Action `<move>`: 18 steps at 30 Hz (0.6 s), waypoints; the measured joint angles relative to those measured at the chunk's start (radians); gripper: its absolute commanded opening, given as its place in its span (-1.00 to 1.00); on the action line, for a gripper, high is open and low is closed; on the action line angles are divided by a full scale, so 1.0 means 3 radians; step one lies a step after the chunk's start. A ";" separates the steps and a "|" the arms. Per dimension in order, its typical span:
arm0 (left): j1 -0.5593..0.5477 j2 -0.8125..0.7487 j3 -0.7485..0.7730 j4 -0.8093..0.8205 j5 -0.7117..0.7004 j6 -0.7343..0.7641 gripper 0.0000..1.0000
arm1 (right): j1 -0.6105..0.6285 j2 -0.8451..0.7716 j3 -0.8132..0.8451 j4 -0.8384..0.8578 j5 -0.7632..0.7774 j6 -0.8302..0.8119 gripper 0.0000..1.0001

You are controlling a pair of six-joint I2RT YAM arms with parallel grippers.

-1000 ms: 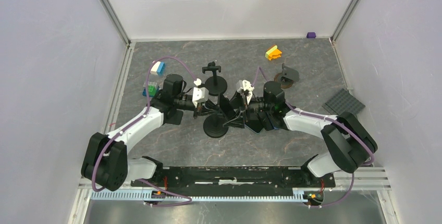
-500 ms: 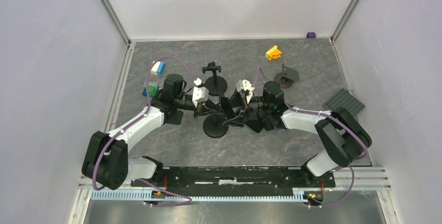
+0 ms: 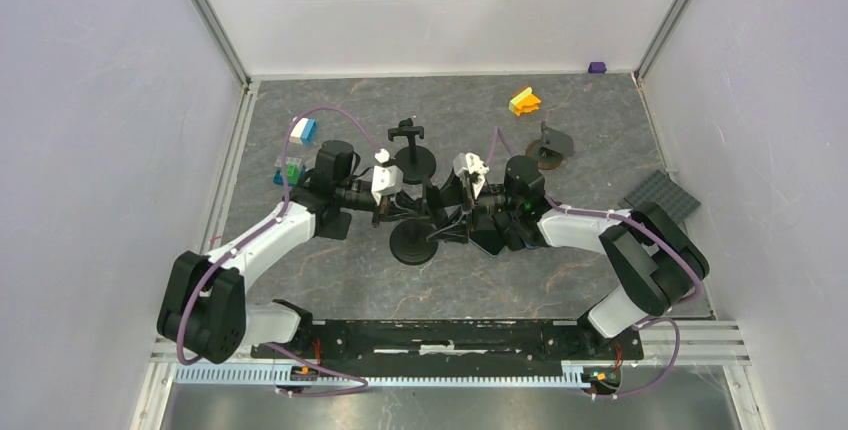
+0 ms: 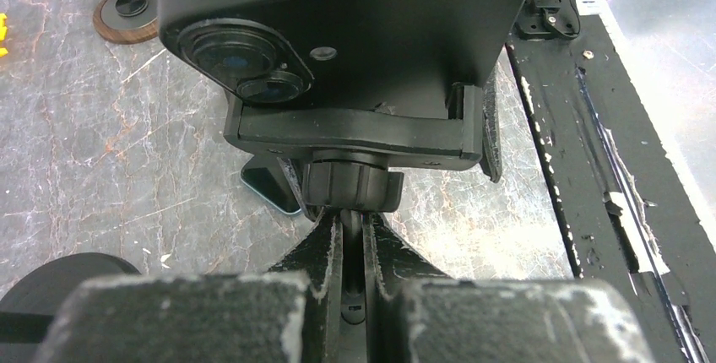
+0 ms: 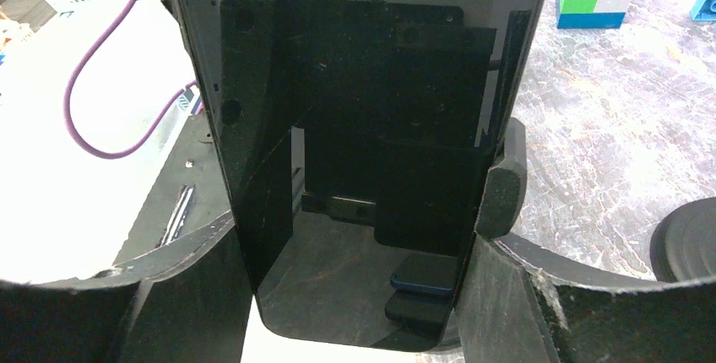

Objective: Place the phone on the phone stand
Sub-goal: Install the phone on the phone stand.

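Left gripper: we see the left gripper closed tight on the thin stem of the black phone stand with a round base, just below the ball joint under its cradle.
Right gripper: the right gripper stands wide, and its fingers press on the two long edges of the black glossy-screened smartphone; we read that as a grip on the phone.
Phone: it is in the middle of the scene, between the two grippers. Its back lies against the stand's cradle, and one side claw overlaps an edge. The twin camera lenses face the left wrist and the screen faces the right wrist.
Stand: its round base rests on the grey marbled table top, nearer than the phone.
Far centre: we note a second black round-based stand, just beyond the gripped one.
Far right: a dark holder on a brown wooden disc, a yellow and orange block and a small purple block.
Right: a grey studded plate.
Far left: a blue and white block and a green block.
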 measured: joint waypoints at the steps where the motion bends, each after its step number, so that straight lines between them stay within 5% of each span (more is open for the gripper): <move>1: -0.0003 -0.0003 0.0003 -0.0005 -0.0015 0.0001 -0.80 | 0.0000 0.0000 -0.0001 0.0008 0.0001 0.0017 -0.99; 18: -0.0142 0.0001 0.0131 -0.0435 -0.0239 0.0150 0.08 | -0.0008 0.0000 0.0000 0.0083 0.0081 0.0221 -0.99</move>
